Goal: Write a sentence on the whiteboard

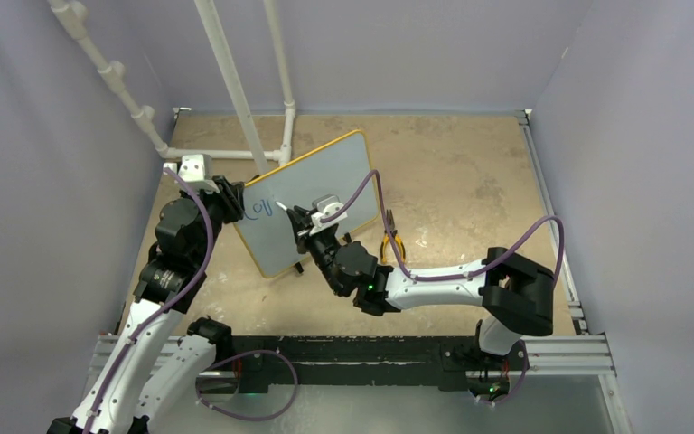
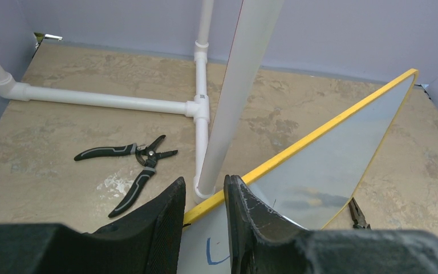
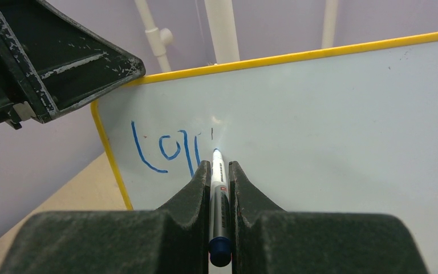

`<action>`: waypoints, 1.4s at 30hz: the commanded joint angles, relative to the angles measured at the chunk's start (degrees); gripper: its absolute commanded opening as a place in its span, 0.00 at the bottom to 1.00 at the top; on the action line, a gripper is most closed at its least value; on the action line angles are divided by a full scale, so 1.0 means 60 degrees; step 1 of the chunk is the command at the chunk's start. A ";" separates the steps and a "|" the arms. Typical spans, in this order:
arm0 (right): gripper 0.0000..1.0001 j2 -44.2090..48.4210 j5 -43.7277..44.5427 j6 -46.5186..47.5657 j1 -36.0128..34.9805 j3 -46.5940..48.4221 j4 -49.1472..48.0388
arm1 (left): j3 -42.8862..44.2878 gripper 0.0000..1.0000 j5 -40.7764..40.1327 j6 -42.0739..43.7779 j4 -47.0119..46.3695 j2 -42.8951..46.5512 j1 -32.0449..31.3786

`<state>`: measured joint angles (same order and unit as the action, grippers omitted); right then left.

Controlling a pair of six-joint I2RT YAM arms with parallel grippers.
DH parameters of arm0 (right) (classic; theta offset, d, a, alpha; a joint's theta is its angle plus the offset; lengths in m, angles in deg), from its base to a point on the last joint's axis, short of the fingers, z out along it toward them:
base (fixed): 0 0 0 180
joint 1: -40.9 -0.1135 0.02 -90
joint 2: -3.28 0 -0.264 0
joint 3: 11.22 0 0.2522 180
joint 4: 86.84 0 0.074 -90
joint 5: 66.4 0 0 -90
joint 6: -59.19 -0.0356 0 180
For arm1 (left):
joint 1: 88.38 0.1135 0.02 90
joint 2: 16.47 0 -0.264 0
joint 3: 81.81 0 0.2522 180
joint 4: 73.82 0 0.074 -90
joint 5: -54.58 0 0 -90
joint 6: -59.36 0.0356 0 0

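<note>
Along the left side of the tan table (image 1: 470,181), a white PVC pipe frame (image 1: 235,90) rose from the back corner. The left wrist camera showed black-and-grey pliers (image 2: 134,165) lying with handles spread on the surface, to the left of the frame's upright. Just right of that, the left gripper (image 2: 205,184) was closed over the yellow-framed edge of the whiteboard (image 1: 343,172), one finger on either side of the frame. The contact itself was partly hidden, so the hold looked firm rather than certain. The whiteboard stood tilted on small black feet near the middle of the table, its pale face turned toward the right arm and its upper edge near the pipe frame. Close to the board's upper left corner was the start of the sentence (image 3: 168,149): thin blue strokes reading as an "l", an "o" and two further slanted lines. Immediately right of the last stroke, the tip of a white-barrelled marker (image 3: 218,194) sat against the board's surface. The right gripper (image 3: 219,166) was clamped on the marker's barrel, with the dark blue back end sticking out behind the fingers. Further right, just past the board's lower edge, yellow-handled pliers (image 1: 391,240) lay on the table, partly crossed by the right arm's purple cable.
</note>
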<state>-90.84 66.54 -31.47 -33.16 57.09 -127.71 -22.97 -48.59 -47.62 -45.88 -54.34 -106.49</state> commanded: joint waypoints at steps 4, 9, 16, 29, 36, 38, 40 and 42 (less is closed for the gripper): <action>0.00 0.0109 0.0547 0.0041 0.0110 0.0277 -0.0317 | -0.0233 0.31 0.0231 -0.0115 -0.0013 -0.0032 0.0059; 0.00 0.0171 0.0635 0.0067 0.0111 0.0284 -0.0564 | -0.0233 0.31 0.0235 -0.0116 -0.0019 -0.0018 0.0074; 0.00 0.0095 0.0494 0.0643 0.0123 0.0470 -0.0933 | -0.0233 0.31 0.0261 -0.0124 -0.0028 -0.0017 0.0088; 0.00 -0.0193 0.0133 0.0455 0.0105 0.0633 -0.0770 | -0.0233 0.31 0.0326 -0.0119 -0.0059 -0.0017 0.0131; 0.00 -0.0148 -0.0047 -0.0221 0.0097 0.0353 -0.0380 | -0.0233 0.31 0.0377 -0.0134 -0.0077 -0.0009 0.0162; 0.00 -0.0154 -0.0090 -0.0320 0.0094 0.0294 -0.0277 | -0.0240 0.31 0.0389 -0.0131 -0.0085 -0.0017 0.0176; 0.00 -0.0162 -0.0149 -0.0402 0.0097 0.0259 -0.0185 | -0.0233 0.31 0.0393 -0.0131 -0.0094 -0.0024 0.0177; 0.00 -0.0184 -0.0148 -0.0475 0.0087 0.0221 -0.0123 | -0.0233 0.31 0.0415 -0.0130 -0.0093 -0.0031 0.0191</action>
<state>-91.32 66.52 -32.28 -32.63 59.01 -129.37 -23.29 -47.62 -47.62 -46.38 -54.34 -105.75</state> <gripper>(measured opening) 0.112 0.309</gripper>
